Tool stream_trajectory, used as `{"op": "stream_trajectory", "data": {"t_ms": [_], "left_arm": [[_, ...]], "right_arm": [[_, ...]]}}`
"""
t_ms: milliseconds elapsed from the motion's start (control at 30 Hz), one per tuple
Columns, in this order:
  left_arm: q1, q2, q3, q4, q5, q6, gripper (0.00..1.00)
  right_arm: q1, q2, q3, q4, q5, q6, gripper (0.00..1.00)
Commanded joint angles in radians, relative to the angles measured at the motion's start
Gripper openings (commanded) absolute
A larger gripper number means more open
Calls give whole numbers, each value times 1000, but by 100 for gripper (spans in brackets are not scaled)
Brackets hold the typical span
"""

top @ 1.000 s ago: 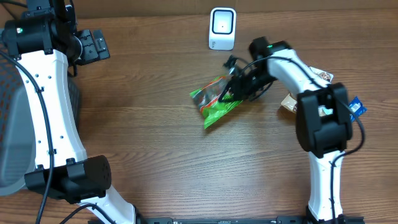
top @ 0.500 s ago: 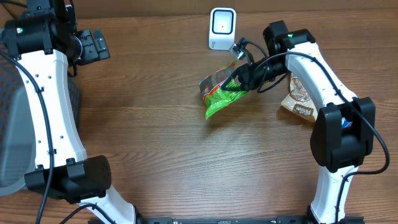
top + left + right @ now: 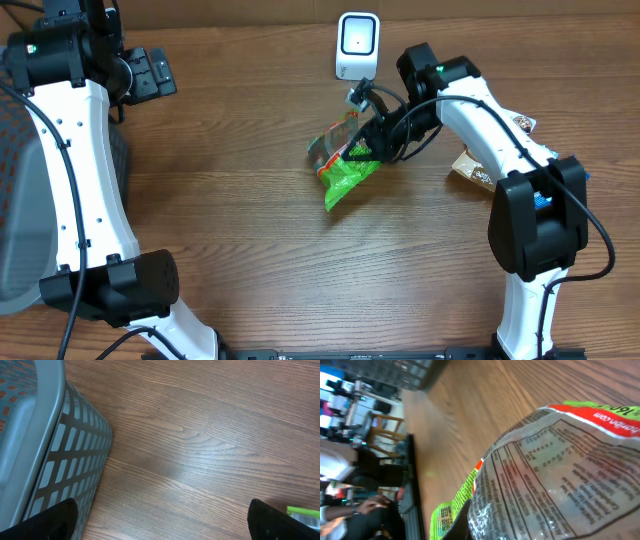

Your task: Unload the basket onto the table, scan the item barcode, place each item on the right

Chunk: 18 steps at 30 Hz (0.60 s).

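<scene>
- Green-and-clear snack bag [image 3: 343,167], one in number, is hanging from the right gripper [image 3: 380,135], whose jaws are clenching its upper right edge.
- It is sitting just in front of the scanner and slightly to its left, tilted, with its green end pointing toward the table's near side.
- Whether its lower end is touching the wood cannot be told.
- In the right wrist view the bag's printed back panel is filling the lower right part of the frame.
- One white scanner [image 3: 357,45] is standing at the table's far edge, apart from the bag.
- Two further packets are lying beside the right arm and are partly hidden by it: a brown packet [image 3: 468,166] and a second packet [image 3: 521,122].
- One wooden table [image 3: 250,250] is carrying all of these.
- One grey basket [image 3: 45,455] is standing at the left edge.
- At the far left corner the left gripper [image 3: 155,72] is hovering well apart from the bag, jaws spread wide and grasping nothing.
</scene>
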<state>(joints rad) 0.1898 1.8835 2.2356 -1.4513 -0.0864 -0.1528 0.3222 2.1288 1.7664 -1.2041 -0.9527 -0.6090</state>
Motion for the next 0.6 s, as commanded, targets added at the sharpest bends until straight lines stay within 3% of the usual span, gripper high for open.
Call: {"op": "stream_trajectory", "data": {"t_ms": [0,67,100,133,167,200,267,400,567], "left_arm": [[-8,10,5,0,2,19,100],[-8,10,5,0,2,19,100],[-8,10,5,0,2,19,100],[-8,10,5,0,2,19,100],[-8,10,5,0,2,19,100],[-8,10,5,0,2,19,100],[-8,10,5,0,2,19,99],[-8,10,5,0,2,19,100],[-8,10,5,0,2,19,100]], "right_arm": [[3,-24,-92,81,26,-11,4],[3,-24,-153,167,56,48,4],[3,-24,-181,209,85,92,14],[2,-24,-207,247,126,140,41],[1,-24,-229,282,192,202,61],[1,-24,-241,298,257,254,66],[1,-25,-239,300,366,326,76],[1,-27,-154,266,383,357,97],[31,-27,-49,234,385,356,100]]}}
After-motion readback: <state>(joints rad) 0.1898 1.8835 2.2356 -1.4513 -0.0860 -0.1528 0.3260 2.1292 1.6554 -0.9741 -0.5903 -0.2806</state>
